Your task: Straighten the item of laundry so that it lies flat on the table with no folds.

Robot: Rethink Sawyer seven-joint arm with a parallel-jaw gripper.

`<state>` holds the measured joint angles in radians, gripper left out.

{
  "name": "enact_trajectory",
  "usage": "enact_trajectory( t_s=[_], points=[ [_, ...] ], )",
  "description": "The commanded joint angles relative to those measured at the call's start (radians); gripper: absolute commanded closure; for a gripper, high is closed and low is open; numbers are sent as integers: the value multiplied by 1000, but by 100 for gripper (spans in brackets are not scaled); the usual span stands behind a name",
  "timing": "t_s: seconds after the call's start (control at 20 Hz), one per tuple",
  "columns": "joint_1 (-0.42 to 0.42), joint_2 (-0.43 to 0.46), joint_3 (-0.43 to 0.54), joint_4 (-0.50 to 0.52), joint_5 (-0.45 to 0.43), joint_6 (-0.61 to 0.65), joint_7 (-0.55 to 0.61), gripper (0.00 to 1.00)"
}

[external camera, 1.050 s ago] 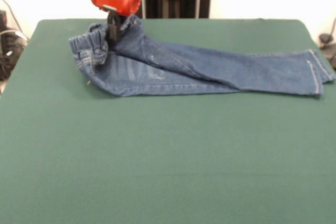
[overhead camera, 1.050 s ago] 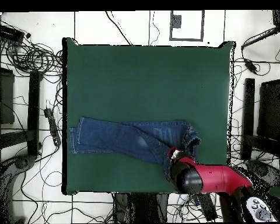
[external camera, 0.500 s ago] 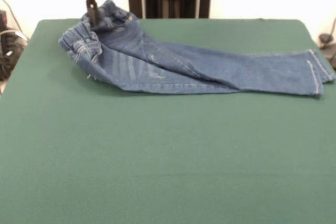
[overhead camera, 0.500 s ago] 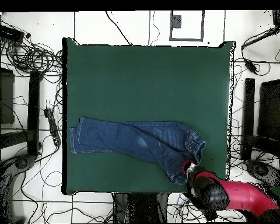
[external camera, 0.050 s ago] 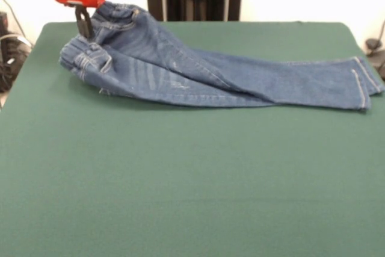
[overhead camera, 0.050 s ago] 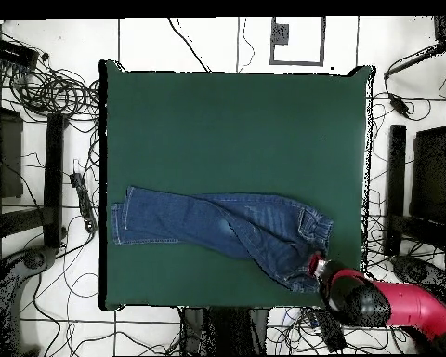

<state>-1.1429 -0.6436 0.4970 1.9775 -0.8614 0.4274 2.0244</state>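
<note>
Gripper: the gripper (external camera, 0.050 s ago: 83, 23) is clamped on the waistband of the jeans (external camera, 0.050 s ago: 198, 73), lifting that corner off the table (external camera, 0.050 s ago: 192, 179).
Jeans: at 12 o'clock in the front view, waist toward 10, hems toward 3; one leg crosses over the other.
Edge risk: the waist hangs at the table's rim; a further pull that way could drag denim off it.
Fold risk: letting go here would likely drop the raised waistband into a fresh crease.
</note>
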Motion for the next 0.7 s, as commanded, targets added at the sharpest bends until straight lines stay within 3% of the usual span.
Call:
enact_trajectory(
  t_s=[0.05, 0.5, 0.7],
  points=[
    [32, 76, 198, -118, -37, 127, -412, 100],
    [17, 70, 237, -178, 5, 205, -525, 100],
    [40, -4, 228, -120, 23, 187, -433, 100]
  ],
)
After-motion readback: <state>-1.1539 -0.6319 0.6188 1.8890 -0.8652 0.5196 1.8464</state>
